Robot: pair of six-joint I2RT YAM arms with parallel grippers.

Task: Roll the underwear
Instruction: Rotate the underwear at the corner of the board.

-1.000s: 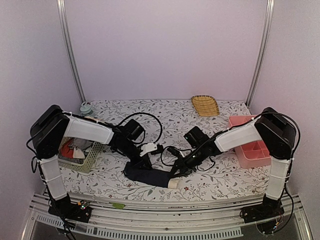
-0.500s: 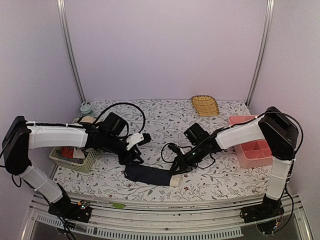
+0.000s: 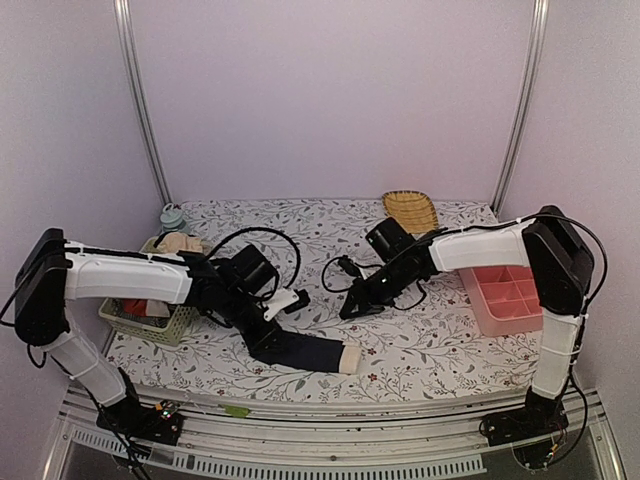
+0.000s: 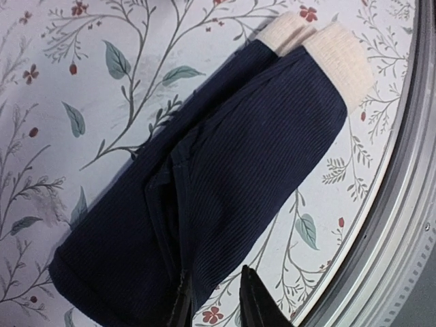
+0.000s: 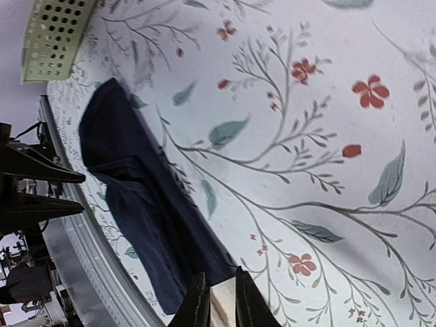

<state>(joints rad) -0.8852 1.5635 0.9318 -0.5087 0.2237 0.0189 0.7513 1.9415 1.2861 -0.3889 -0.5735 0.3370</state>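
We see the dark navy ribbed cloth underwear [image 3: 300, 350] with its cream waistband lying on the white tablecloth printed with leaves and red flowers [image 3: 440, 350], near the front edge and between the two arms. It is folded into a long, narrow bundle, with the waistband at the end towards the right arm. Our left gripper [image 3: 265, 332] sits at the other end. In the left wrist view its fingers [image 4: 255, 303] stand a little apart with the cloth's edge between them, and we cannot tell whether they pinch it. Our right gripper [image 3: 347, 312] hangs above the table, apart from the bundle, its jaws only a slit apart with nothing held. A pale green perforated plastic basket [image 3: 180, 315] holding clothes stands at the left, and a pink compartment tray [image 3: 505, 295] at the right.
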